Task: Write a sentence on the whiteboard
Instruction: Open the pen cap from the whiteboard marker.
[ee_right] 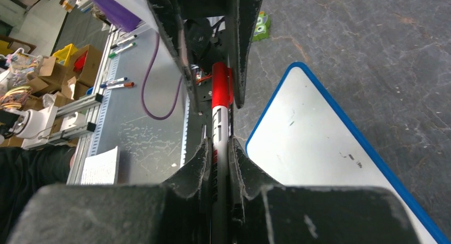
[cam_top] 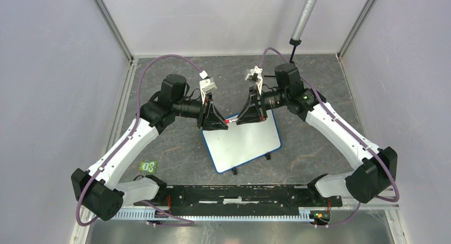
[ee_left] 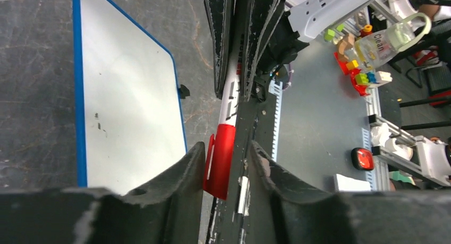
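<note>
Whiteboard: lay flat on the tabletop mid-way between the two arms, turned at an angle, with its blue rim partly hidden by the grippers.
Board face: was mostly white, with a few small dark specks seen from both wrist views.
Feet: were black and stuck out from under the near edge.
Marker: was held level above the board's far edge, spanning the short gap between the two grippers.
Cap: was red, on the marker, and pointed toward the left arm.
Right gripper: was clenched on the white barrel, with both fingers pressed against it.
Left gripper: was not clamped. Its jaws stood around the cap, one finger against it and a gap showing at the other.
Arms: both reached inward from the near corners, and the grippers faced each other tip to tip, almost touching.
Height: both grippers were above the board, and neither touched it in the top view.
Green item: was small and lay on the tabletop beside the left arm, well apart from the board.
</note>
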{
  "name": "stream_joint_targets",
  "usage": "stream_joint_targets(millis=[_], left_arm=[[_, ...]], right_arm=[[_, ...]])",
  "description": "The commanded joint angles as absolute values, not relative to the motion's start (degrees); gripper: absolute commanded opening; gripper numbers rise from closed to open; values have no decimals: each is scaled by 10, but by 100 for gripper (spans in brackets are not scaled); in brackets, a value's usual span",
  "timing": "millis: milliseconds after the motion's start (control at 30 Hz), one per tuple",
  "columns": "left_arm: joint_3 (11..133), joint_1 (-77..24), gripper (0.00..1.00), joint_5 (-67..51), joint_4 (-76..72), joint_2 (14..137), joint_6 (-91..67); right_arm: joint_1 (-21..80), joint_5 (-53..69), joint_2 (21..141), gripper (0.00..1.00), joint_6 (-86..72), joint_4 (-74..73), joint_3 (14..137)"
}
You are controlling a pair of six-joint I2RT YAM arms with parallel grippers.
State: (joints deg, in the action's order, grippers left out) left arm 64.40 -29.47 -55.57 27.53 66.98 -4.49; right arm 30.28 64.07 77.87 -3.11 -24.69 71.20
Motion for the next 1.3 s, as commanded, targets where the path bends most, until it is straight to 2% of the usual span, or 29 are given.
stream_joint_targets(millis=[0, 133, 233, 300, 600, 1200, 1267], left_arm=[[643, -300, 33, -583, 292, 665, -4], [640, -301, 11, -584, 284, 668, -11], [633, -301, 3, -583, 268, 669, -27], [633, -301, 3, -579, 267, 670, -28], [627, -299, 3, -555, 230, 673, -74], [608, -290, 3, -527, 177, 676, -141], [608, -289, 2, -529, 177, 678, -141]], right_arm=[[304, 645, 782, 0, -29, -239, 740], [304, 648, 781, 0, -42, -224, 736], [304, 648, 781, 4, -53, -215, 736], [304, 646, 781, 8, -58, -209, 736], [303, 630, 777, 15, -89, -182, 730], [293, 621, 770, 21, -123, -153, 719], [293, 627, 768, 25, -132, -141, 715]])
